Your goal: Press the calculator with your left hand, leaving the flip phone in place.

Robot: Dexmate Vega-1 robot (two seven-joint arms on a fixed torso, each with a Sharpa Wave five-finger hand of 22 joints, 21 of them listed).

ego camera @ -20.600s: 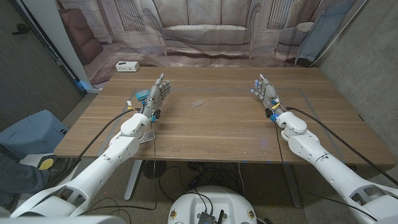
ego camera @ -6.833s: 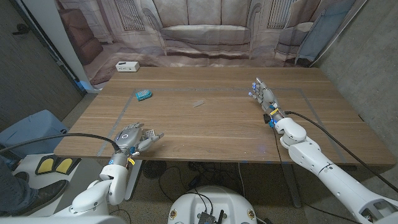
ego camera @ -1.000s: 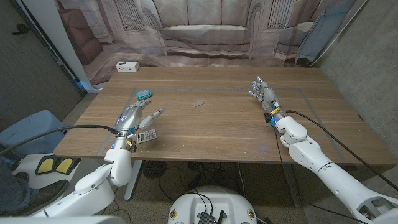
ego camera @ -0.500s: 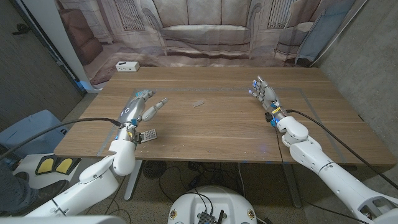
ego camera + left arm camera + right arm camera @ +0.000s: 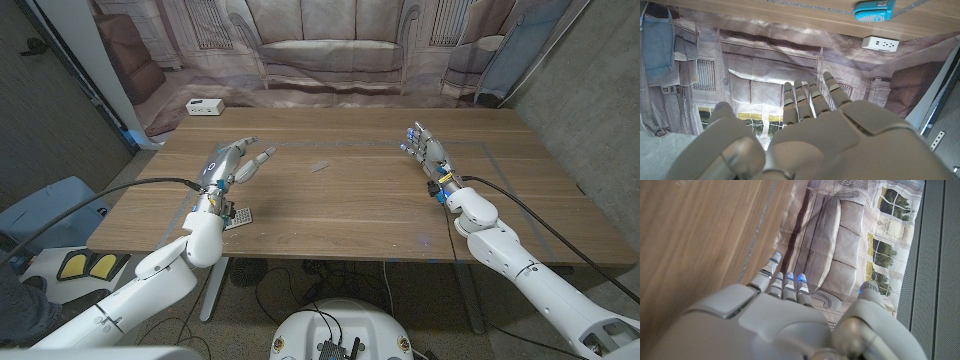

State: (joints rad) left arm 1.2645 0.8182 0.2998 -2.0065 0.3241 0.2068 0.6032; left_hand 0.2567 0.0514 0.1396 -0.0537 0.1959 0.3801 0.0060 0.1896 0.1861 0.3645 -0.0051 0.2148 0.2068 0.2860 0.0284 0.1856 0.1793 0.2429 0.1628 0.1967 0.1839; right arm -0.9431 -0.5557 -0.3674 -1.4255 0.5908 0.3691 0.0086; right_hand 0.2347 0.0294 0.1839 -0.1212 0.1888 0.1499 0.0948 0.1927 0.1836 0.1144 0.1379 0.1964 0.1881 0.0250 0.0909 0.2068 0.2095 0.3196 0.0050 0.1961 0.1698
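My left hand [image 5: 231, 165] and forearm cover part of the calculator [image 5: 238, 214] in the head view; most of its keypad shows, keys too small to read. Flip phone [image 5: 874, 10] is cut by the frame edge in the left wrist view, so its hinge side can't be made out. From the head it's behind my left hand. Small pale scrap [image 5: 319, 166] mid-table: too small to identify. My right hand [image 5: 424, 148]: palm side hidden.

Bare table [image 5: 360, 210] right of the calculator [image 5: 237, 216]; beyond it, raised left robot hand [image 5: 232, 163] overhead, with small grey scrap [image 5: 319, 166] farther right.
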